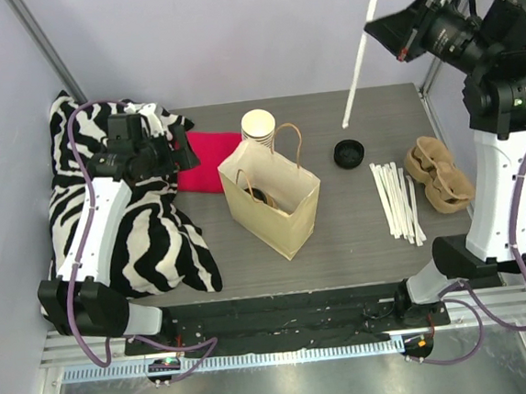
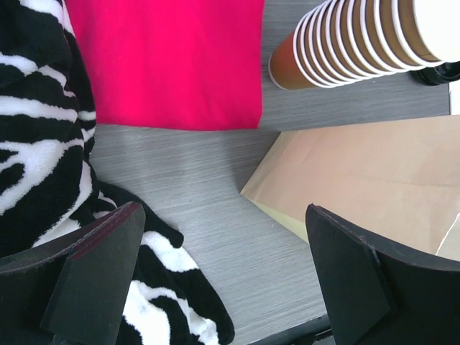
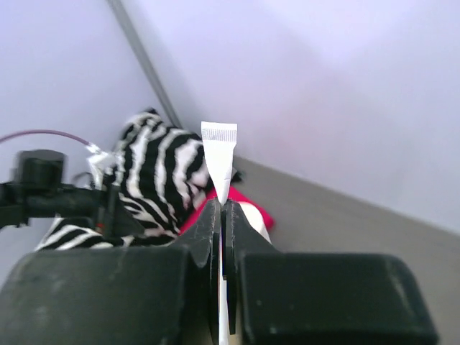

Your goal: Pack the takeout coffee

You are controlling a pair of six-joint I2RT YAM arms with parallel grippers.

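Left gripper: left wrist view, jaws wide above grey table.
Right gripper: right wrist view, clamped on white paper-wrapped straw.
Brown paper cup with black plastic lid: top view, seemingly the dark ring inside open tan paper bag, mid-table; mostly hidden.

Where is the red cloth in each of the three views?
Top external: red cloth, left of centre, beside the paper bag.
Left wrist: red cloth at top, left of centre.
Right wrist: red cloth, small patch mid-frame, partly hidden.
Landmark: zebra blanket beside it everywhere.
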